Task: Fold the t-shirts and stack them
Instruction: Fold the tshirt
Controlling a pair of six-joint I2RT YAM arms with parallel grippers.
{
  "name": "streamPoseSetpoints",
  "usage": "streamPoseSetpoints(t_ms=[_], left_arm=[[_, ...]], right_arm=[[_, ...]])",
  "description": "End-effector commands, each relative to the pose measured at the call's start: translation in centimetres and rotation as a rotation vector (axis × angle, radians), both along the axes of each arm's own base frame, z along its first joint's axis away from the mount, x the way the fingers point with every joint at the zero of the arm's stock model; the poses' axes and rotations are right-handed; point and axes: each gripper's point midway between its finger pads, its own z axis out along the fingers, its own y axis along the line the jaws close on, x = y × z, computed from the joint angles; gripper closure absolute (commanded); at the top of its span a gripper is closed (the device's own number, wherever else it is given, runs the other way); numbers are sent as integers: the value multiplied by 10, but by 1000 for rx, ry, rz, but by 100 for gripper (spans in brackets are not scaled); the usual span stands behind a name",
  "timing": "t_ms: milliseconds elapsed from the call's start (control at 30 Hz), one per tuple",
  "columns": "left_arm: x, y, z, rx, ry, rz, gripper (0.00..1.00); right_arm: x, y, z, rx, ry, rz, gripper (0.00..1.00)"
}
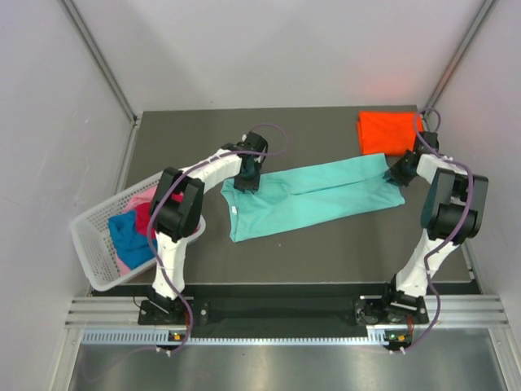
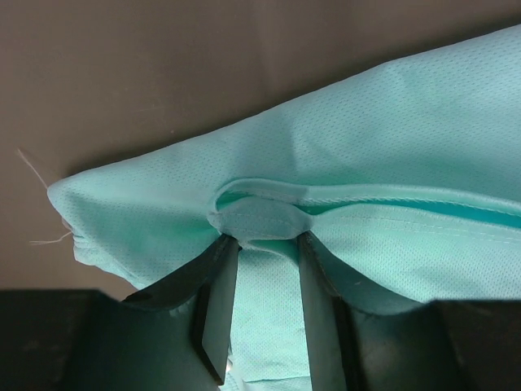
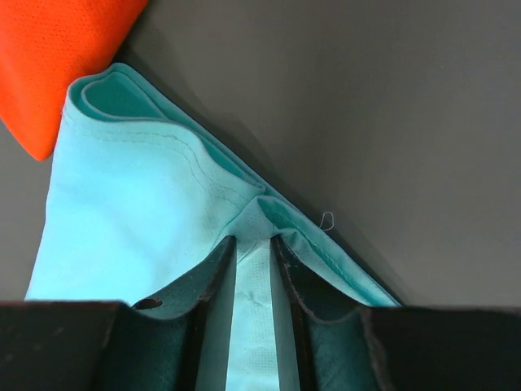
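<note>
A teal t-shirt (image 1: 313,199) lies folded lengthwise across the middle of the dark table. My left gripper (image 1: 247,181) is part open at its left end; in the left wrist view (image 2: 262,238) a fold of teal cloth (image 2: 391,204) lies between the fingers. My right gripper (image 1: 397,173) is slightly open at its right end; in the right wrist view (image 3: 254,240) the teal hem (image 3: 146,187) bunches at the fingertips. A folded orange t-shirt (image 1: 388,131) lies at the back right, and its corner shows in the right wrist view (image 3: 57,57). Blue (image 1: 130,236), magenta-red (image 1: 146,218) and pink (image 1: 140,198) shirts sit in the basket.
A white lattice basket (image 1: 91,244) stands at the table's left edge, tilted, beside the left arm. The table's near edge and metal rail (image 1: 269,314) run in front of the arm bases. Grey walls close in both sides.
</note>
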Motion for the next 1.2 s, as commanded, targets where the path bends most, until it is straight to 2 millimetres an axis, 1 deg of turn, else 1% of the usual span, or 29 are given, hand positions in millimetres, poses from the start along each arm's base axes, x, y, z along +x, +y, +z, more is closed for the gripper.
streamPoseSetpoints(t_ms=[0, 33, 67, 133, 167, 200, 233, 267, 300, 333, 367, 400, 433, 467, 500, 533, 567, 667, 700, 733, 800, 867, 900, 933, 967, 1000, 1033, 1067, 1167], left_arm=[[1, 13, 7, 44, -20, 11, 59], [3, 13, 16, 40, -39, 9, 59], [6, 14, 22, 45, -52, 2, 58], [10, 11, 45, 29, -87, -7, 58], [11, 7, 54, 15, -100, -25, 58], [11, 4, 63, 0, -111, -34, 57], [11, 1, 78, -24, -140, -46, 57], [7, -4, 85, -42, -145, -74, 56], [2, -8, 89, -68, -140, -93, 56], [-1, -9, 99, -88, -154, -102, 56], [-6, -13, 103, -104, -153, -118, 56], [-15, -15, 102, -129, -132, -136, 56], [-19, -16, 111, -151, -149, -147, 56], [-25, -15, 107, -153, -138, -157, 56], [-28, -13, 114, -159, -155, -160, 56], [-26, -12, 115, -159, -174, -160, 55], [-30, -7, 108, -141, -166, -151, 55], [-28, 5, 102, -93, -161, -95, 55], [-28, 6, 97, -87, -152, -86, 56], [-28, 7, 96, -91, -146, -69, 56], [-23, 13, 90, -121, -123, -33, 57], [-16, 21, 88, -182, -98, 7, 58], [-11, 25, 85, -183, -101, 17, 57], [-9, 28, 83, -197, -91, 10, 57], [-3, 30, 85, -192, -104, 13, 56], [-3, 34, 77, -172, -73, 21, 57], [1, 40, 76, -166, -66, 33, 57], [4, 41, 78, -167, -68, 40, 57], [12, 52, 71, -191, -54, 62, 58]], right_arm=[[17, -8, 17, -46, -45, 1, 75], [15, -7, 22, -45, -36, -1, 74], [14, -8, 33, -54, -44, -10, 73], [10, -12, 48, -69, -36, -34, 72], [0, -16, 55, -87, -7, -66, 70], [-5, -19, 60, -93, -3, -83, 70], [-10, -21, 62, -94, 5, -98, 69], [-15, -22, 72, -96, -8, -114, 68], [-19, -22, 75, -95, -11, -119, 68], [-27, -26, 74, -114, 4, -136, 67], [-32, -26, 81, -119, -3, -144, 66], [-37, -27, 81, -120, 3, -150, 66], [-44, -26, 76, -119, 17, -154, 65], [-47, -28, 81, -125, 2, -168, 64], [-52, -27, 76, -122, 12, -171, 64], [-53, -28, 76, -125, 11, -170, 64], [-54, -29, 75, -128, 15, -172, 64], [-64, -32, 67, -130, 48, -182, 63], [-69, -33, 60, -129, 59, -187, 63], [-71, -33, 60, -125, 55, -192, 63], [-78, -37, 53, -115, 65, -204, 63], [-81, -42, 49, -116, 63, -212, 63], [-85, -43, 45, -114, 71, -214, 63], [-83, -44, 44, -110, 59, -212, 63], [-86, -45, 40, -105, 66, -215, 63], [-89, -45, 34, -98, 73, -215, 63], [-90, -43, 31, -89, 76, -211, 63], [-90, -45, 31, -91, 70, -215, 63], [-91, -45, 25, -90, 74, -214, 63]])
